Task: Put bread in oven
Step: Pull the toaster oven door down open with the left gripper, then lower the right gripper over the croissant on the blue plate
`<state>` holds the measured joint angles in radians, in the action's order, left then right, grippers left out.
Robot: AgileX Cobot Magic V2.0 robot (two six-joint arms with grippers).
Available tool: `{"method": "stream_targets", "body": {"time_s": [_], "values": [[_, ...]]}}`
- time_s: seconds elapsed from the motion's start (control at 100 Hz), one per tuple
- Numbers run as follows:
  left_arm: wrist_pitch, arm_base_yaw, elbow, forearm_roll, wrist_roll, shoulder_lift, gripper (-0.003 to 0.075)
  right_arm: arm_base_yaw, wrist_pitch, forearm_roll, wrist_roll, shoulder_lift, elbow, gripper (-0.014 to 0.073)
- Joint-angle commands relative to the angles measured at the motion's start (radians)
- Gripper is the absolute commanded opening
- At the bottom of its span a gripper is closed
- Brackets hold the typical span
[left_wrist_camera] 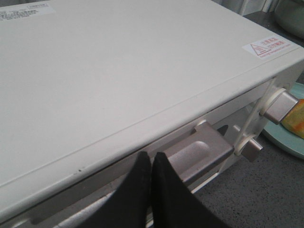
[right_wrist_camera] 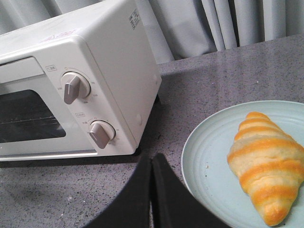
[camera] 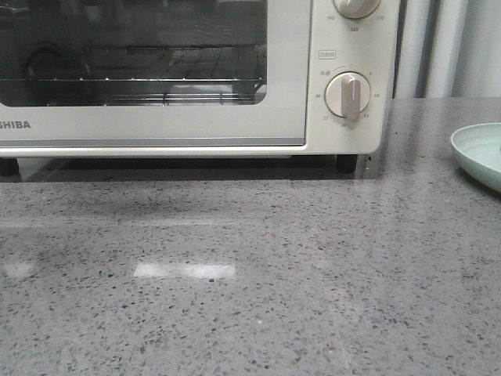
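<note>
The cream-white oven (camera: 188,117) stands at the back of the grey table with its glass door closed; it also shows in the right wrist view (right_wrist_camera: 80,85) and from above in the left wrist view (left_wrist_camera: 123,71). The bread (right_wrist_camera: 266,164), a golden roll with cream stripes, lies on a pale green plate (right_wrist_camera: 213,166); a sliver of it shows in the left wrist view (left_wrist_camera: 294,118). My left gripper (left_wrist_camera: 151,156) is shut and empty, just above the oven's door handle (left_wrist_camera: 199,152). My right gripper (right_wrist_camera: 152,159) is shut and empty above the table, between oven and plate.
The plate's edge (camera: 479,153) shows at the right of the front view. The oven's dial knobs (camera: 348,95) stick out from its right front. Grey curtains (right_wrist_camera: 213,23) hang behind the table. The speckled grey tabletop (camera: 250,274) lies in front of the oven.
</note>
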<state>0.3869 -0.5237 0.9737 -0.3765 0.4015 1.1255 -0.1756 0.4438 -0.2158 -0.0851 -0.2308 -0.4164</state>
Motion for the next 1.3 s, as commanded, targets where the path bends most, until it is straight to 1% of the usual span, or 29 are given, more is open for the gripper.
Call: {"method": "stream_targets", "body": {"time_s": [0.0,0.16,0.26,0.38,0.48,0.56,0.66,0.78,0.82,0.89,0.94,1.02,1.08,1.14,1.23,1.29], "values": [[0.034,0.005,-0.006,-0.007,-0.004,-0.011,-0.0021,0.0,-0.086,-0.005,0.009,-0.021,-0.036,-0.0069],[-0.001,0.003,-0.067,-0.033,-0.043,-0.043,-0.0021,0.0,-0.081,-0.005,0.009,-0.021,-0.062,-0.0069],[-0.039,0.003,-0.132,-0.066,-0.043,-0.098,-0.0021,0.0,-0.079,-0.005,0.009,-0.021,-0.084,-0.0069],[-0.039,0.003,-0.214,-0.113,-0.044,-0.184,-0.0021,0.0,-0.069,-0.005,0.009,-0.021,-0.098,-0.0069],[-0.029,0.003,-0.27,-0.209,-0.047,-0.277,-0.0021,0.0,-0.049,-0.005,0.009,-0.021,-0.1,-0.0069],[-0.001,-0.021,-0.279,-0.266,-0.045,-0.377,-0.0021,0.0,-0.015,-0.005,0.009,-0.021,-0.1,-0.0069],[0.0,-0.084,-0.263,-0.316,-0.045,-0.501,-0.0021,0.0,0.026,-0.005,0.009,-0.021,-0.1,-0.0069],[-0.029,-0.136,-0.233,-0.315,-0.045,-0.623,-0.0021,0.0,0.069,-0.009,0.009,-0.021,-0.1,-0.0069],[-0.047,-0.14,-0.225,-0.304,-0.045,-0.657,-0.0021,0.0,0.083,-0.041,0.006,-0.021,-0.1,-0.0069],[-0.063,-0.14,-0.219,-0.242,-0.045,-0.704,-0.0021,0.0,0.091,-0.112,0.006,-0.021,-0.093,-0.0069],[-0.065,-0.132,-0.219,-0.192,-0.045,-0.727,-0.0021,0.0,0.089,-0.126,0.008,-0.021,-0.09,-0.0069],[-0.07,-0.12,-0.219,-0.134,-0.045,-0.746,-0.0021,0.0,0.041,-0.059,0.01,-0.028,-0.088,-0.0069],[-0.073,-0.107,-0.219,-0.116,-0.045,-0.752,-0.0021,0.0,-0.01,0.026,0.018,-0.042,-0.088,-0.0069],[-0.074,-0.097,-0.219,-0.089,-0.045,-0.754,-0.0021,0.0,-0.013,0.097,0.018,-0.07,-0.101,-0.0068],[-0.074,-0.082,-0.219,-0.05,-0.045,-0.754,-0.0021,0.0,0.017,0.101,0.018,-0.141,-0.136,-0.0057],[-0.074,-0.073,-0.219,-0.048,-0.045,-0.754,-0.0021,0.0,0.014,0.101,0.018,-0.195,-0.156,-0.0001]]}}
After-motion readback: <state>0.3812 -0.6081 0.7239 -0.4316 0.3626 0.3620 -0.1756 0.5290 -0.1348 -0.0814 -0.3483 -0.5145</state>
